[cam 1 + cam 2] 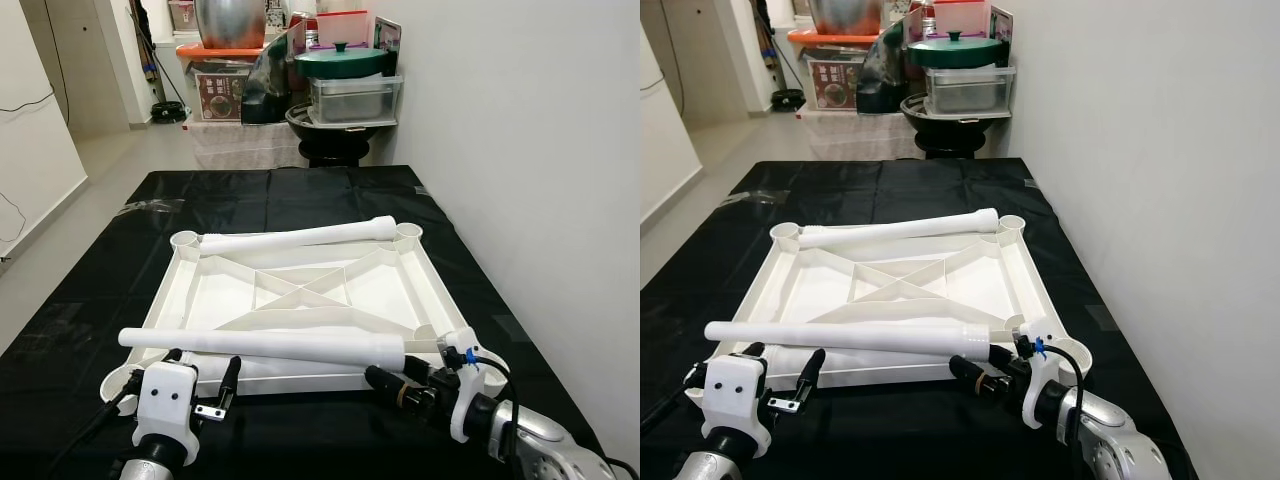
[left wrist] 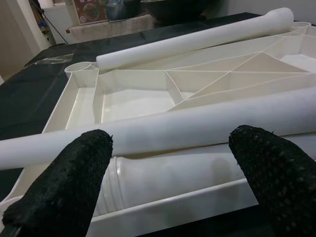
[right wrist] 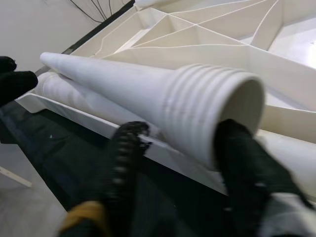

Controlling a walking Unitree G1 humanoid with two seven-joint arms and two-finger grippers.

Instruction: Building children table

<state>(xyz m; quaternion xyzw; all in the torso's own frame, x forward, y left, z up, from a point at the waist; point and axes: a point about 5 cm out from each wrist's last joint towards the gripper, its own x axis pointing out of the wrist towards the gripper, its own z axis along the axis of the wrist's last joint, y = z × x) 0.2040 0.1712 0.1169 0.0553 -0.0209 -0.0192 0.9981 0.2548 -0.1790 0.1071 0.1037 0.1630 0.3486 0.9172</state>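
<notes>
A white children's table top [image 1: 428, 275] lies upside down on a black sheet [image 1: 300, 190]. One white leg [image 1: 300, 238] rests across its far edge. A second leg [image 1: 260, 345] stretches over the near edge. My right gripper [image 1: 402, 384] is shut on that leg's threaded end [image 3: 207, 106], with one finger inside its opening and the other outside. A third leg [image 2: 173, 182] lies in the near channel beneath it. My left gripper [image 1: 203, 368] stands open at the near left corner, its fingertips [image 2: 64, 187] spread wide just short of the held leg's thin end.
A white wall [image 1: 520, 120] runs close along the right of the sheet. Beyond the far end stand stacked pots, a green lid [image 1: 340, 60] and storage boxes. Grey floor [image 1: 110, 170] lies to the left.
</notes>
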